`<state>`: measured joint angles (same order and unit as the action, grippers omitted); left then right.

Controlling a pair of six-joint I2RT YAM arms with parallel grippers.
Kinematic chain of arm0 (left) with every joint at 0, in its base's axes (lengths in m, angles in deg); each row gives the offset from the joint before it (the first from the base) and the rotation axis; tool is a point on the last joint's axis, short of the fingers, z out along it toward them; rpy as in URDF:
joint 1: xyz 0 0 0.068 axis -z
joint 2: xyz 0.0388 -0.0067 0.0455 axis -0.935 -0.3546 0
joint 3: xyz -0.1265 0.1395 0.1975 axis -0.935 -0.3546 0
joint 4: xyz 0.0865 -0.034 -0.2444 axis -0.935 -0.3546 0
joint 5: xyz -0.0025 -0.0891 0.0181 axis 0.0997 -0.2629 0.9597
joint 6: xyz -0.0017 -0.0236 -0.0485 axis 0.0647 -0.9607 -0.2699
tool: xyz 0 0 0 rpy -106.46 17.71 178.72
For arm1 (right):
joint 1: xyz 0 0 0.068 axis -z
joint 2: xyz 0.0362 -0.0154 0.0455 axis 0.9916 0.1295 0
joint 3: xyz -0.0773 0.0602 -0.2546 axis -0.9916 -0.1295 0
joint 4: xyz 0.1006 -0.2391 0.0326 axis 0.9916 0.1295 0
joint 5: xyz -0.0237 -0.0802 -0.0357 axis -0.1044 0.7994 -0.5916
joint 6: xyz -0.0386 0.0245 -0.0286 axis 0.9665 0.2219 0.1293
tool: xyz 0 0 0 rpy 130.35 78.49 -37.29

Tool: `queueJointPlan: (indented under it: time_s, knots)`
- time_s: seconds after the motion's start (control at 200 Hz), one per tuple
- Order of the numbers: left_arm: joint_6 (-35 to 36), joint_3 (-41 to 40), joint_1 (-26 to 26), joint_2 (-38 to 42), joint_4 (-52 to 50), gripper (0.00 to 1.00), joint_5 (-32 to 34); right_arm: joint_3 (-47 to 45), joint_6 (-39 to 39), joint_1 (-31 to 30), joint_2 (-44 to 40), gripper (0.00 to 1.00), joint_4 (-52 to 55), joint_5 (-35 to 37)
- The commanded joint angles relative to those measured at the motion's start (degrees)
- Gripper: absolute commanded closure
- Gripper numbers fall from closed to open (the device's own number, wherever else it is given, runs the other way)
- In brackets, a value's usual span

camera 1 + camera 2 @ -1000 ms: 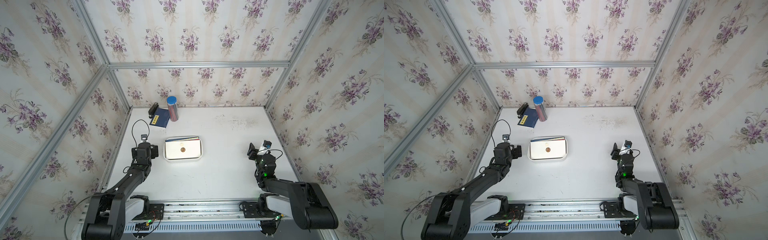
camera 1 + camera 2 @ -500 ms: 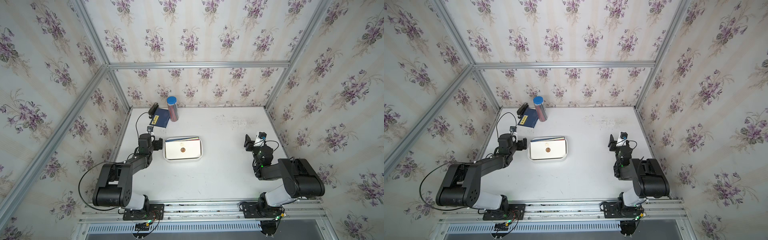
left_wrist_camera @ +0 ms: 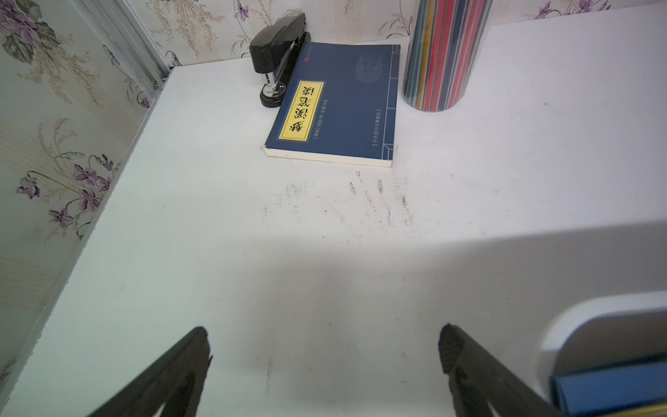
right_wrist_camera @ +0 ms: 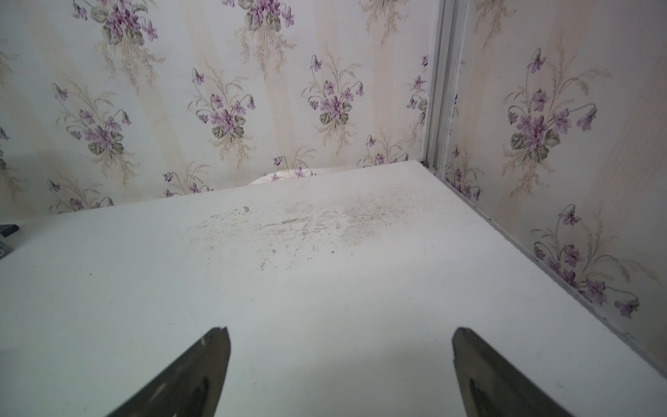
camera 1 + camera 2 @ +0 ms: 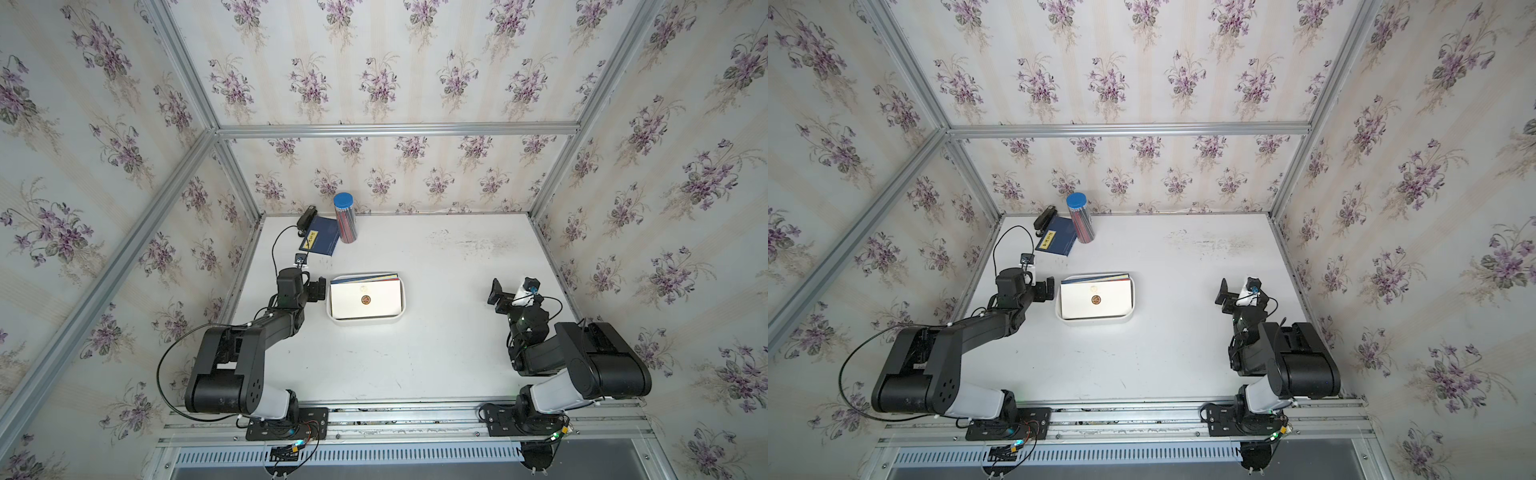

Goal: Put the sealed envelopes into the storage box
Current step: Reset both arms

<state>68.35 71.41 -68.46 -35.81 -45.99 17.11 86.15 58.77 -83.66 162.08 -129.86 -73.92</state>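
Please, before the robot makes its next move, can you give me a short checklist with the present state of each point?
1. Left gripper open, nothing held: ok.
2. Right gripper open, nothing held: ok.
3. Sealed envelopes stacked inside the storage box: ok.
4. Any envelope outside the box: none seen in both top views, ok.
5. Left gripper apart from the box wall: cannot tell, it is very close.
6. Stack below the rim: cannot tell.
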Motion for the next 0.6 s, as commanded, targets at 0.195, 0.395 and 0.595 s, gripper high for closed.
queueJointPlan:
  time_s: [0.195,0.395,0.595]
  knots:
    - [0.3,0.1,0.0,0.2,0.4,0.0,-0.4,3.2,-0.4,0.0,0.2,0.0,1.4,0.3]
    - [0.4,0.0,0.1,0.2,0.4,0.0,-0.4,3.2,-0.4,0.0,0.2,0.0,1.5,0.3]
    - [0.5,0.5,0.2,-0.2,0.0,0.0,-0.2,3.2,-0.4,0.0,0.2,0.0,1.5,0.3]
